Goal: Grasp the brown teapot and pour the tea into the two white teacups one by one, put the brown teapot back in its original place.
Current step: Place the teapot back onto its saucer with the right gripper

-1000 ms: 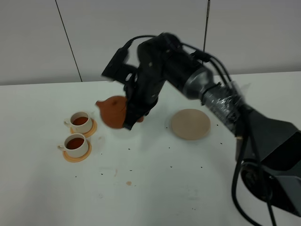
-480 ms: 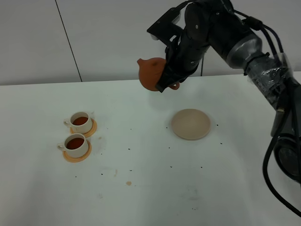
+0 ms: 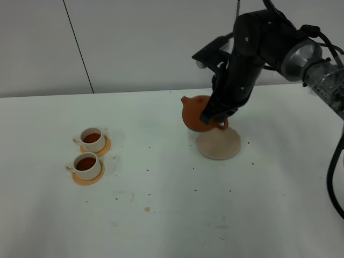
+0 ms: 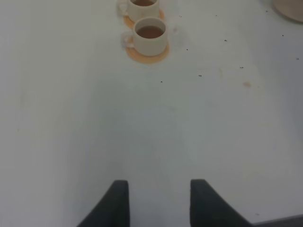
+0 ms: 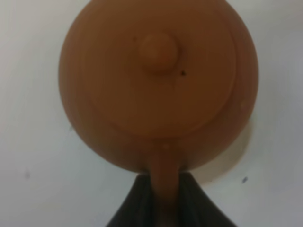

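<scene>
My right gripper (image 3: 219, 119) is shut on the loop handle of the brown teapot (image 3: 196, 113), which hangs roughly upright just above the left rim of the beige coaster (image 3: 221, 145), spout pointing left. From above, the right wrist view shows the teapot (image 5: 158, 82) with its knobbed lid and the handle clamped between the dark fingers (image 5: 137, 201). Two white teacups (image 3: 91, 138) (image 3: 86, 164), both filled with brown tea, stand on orange saucers at the left. The left gripper (image 4: 158, 201) hovers open over bare table, with the nearer cup (image 4: 150, 36) well ahead of it.
Small dark specks and a brownish stain (image 3: 147, 209) dot the white table (image 3: 161, 215). A grey wall panel closes off the far edge. The right arm (image 3: 301, 54) arches over the table's right side.
The right arm carried the teapot from beside the cups up and rightward, then lowered it to just over the coaster's left rim. The cups and the left gripper stayed put.
</scene>
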